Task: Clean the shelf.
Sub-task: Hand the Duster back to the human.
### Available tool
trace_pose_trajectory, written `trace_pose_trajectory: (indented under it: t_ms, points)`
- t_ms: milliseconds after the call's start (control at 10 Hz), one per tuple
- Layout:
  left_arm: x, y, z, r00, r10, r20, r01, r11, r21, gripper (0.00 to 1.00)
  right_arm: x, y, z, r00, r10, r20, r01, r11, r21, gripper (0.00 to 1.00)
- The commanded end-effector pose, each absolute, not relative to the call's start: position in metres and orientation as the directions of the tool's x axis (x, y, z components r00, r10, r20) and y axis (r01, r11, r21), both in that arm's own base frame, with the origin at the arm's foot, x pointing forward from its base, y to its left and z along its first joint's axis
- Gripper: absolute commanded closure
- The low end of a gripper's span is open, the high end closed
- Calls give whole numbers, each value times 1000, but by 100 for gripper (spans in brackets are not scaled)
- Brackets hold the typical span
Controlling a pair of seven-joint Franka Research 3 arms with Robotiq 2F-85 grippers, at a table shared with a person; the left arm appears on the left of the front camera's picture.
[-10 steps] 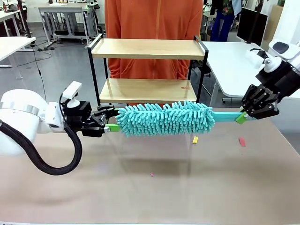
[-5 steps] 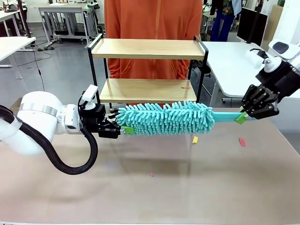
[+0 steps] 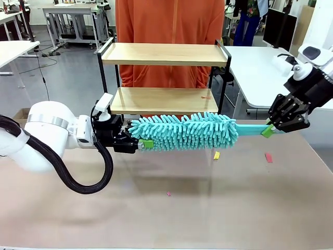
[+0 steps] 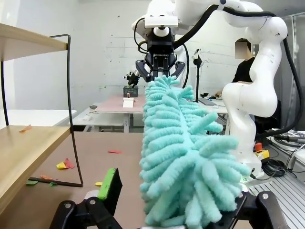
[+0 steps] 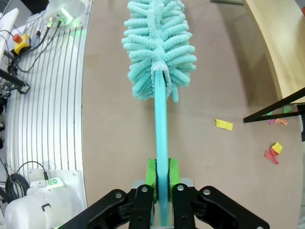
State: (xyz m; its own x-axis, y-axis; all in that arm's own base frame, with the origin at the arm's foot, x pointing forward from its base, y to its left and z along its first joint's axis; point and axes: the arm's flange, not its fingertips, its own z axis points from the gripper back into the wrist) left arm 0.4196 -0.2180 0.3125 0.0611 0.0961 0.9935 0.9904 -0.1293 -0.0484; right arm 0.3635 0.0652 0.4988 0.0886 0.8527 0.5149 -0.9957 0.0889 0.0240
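— Right gripper [image 3: 268,130] clamps the duster [image 3: 182,131] handle; our left gripper [image 3: 141,144], jaws wide, straddles its fluffy tip.
— Duster runs crosswise — the shelf [image 3: 164,100] sits just behind it, nearer our left.

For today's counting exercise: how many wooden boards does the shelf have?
2. The upper board is in front of the person's orange top; the lower board is just behind the teal duster. None seems hidden.
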Motion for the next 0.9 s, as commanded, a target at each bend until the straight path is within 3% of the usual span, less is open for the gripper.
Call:
trace_pose_trajectory:
  t_ms: [0,300,400,600,700,800]
  points:
    - [421,-223,317,87,144,986,988,-140,-67,0,363,65,498,85,842,533,-996,85,24,87]
    - [421,-224,314,96,130,987,987,-143,-77,89,363,65,498,85,842,533,-996,85,24,87]
    - [421,-222,315,87,127,988,987,-143,-69,100,363,65,498,85,842,533,-996,85,24,87]
    - [421,-221,314,84,122,989,987,-147,-66,100,363,65,498,85,842,533,-996,85,24,87]
    - [421,-221,314,87,118,989,986,-149,-69,95,363,65,498,85,842,533,-996,85,24,87]
    - [421,-220,314,87,116,989,986,-152,-69,100,363,65,498,85,842,533,-996,85,24,87]
